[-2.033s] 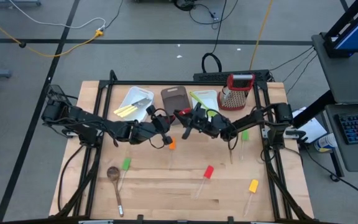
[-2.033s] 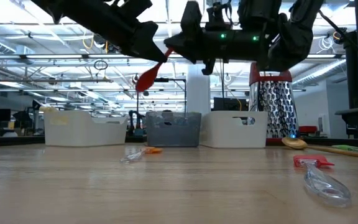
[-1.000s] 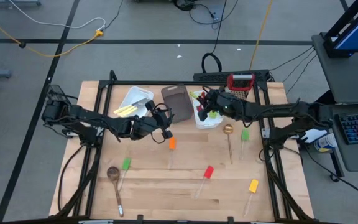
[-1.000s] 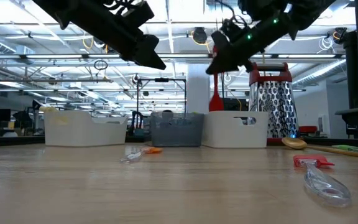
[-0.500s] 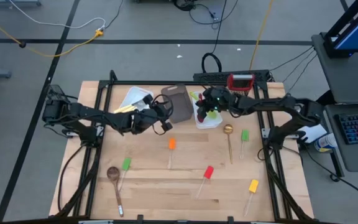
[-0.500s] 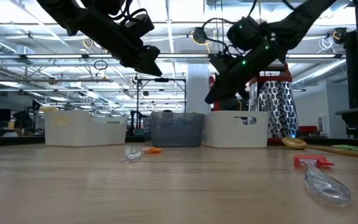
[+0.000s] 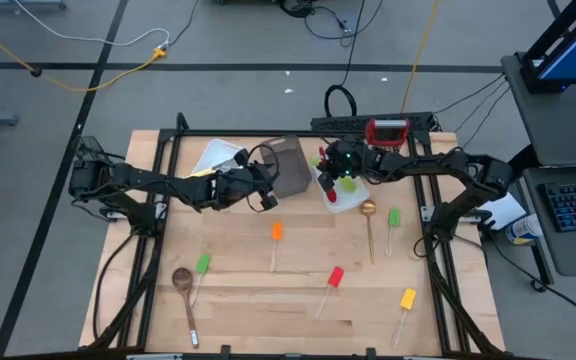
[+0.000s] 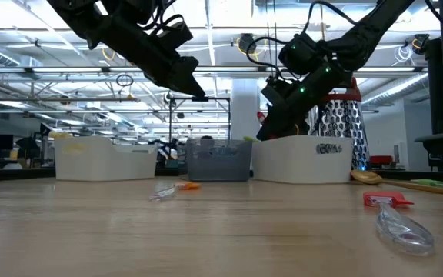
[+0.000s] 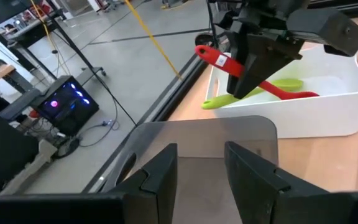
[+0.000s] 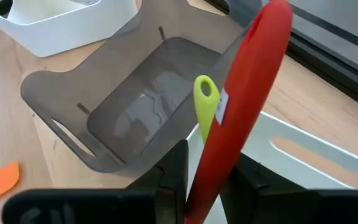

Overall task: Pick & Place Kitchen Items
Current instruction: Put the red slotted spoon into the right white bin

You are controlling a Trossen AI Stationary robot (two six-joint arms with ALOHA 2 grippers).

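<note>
My right gripper [image 7: 341,178] is shut on a red spoon [image 9: 272,87] over the right white tub [image 7: 353,195] at the table's far side. A green spoon [image 9: 253,94] lies in that tub. My left gripper [image 7: 265,190] is open and empty above the near rim of the brown tub [image 7: 286,165]; its fingers show in the left wrist view [image 9: 201,171]. Spatulas, a wooden spoon [image 7: 183,282] and a gold spoon [image 7: 368,215] lie flat on the table. My right gripper pinches the red spoon's handle [image 9: 232,64] between its two fingers, a short way from the handle's free end [image 10: 272,25], which sticks out past the fingers. The spoon slants down, and its bowl end [image 9: 303,94] reaches into the white tub beside the green spoon.
A second white tub [image 7: 213,160] with yellow items stands far left. The red-topped grater [image 7: 388,132] stands behind the right tub. Orange [image 7: 276,232], green [image 7: 203,264], red [image 7: 335,276], yellow [image 7: 407,298] and green [image 7: 393,217] spatulas are spread over the near half.
My right gripper has gone down into the right white tub with the red spoon, which now slants a different way. The tub has shifted and turned a little. My left gripper has gone toward the far edge, over the brown tub.
</note>
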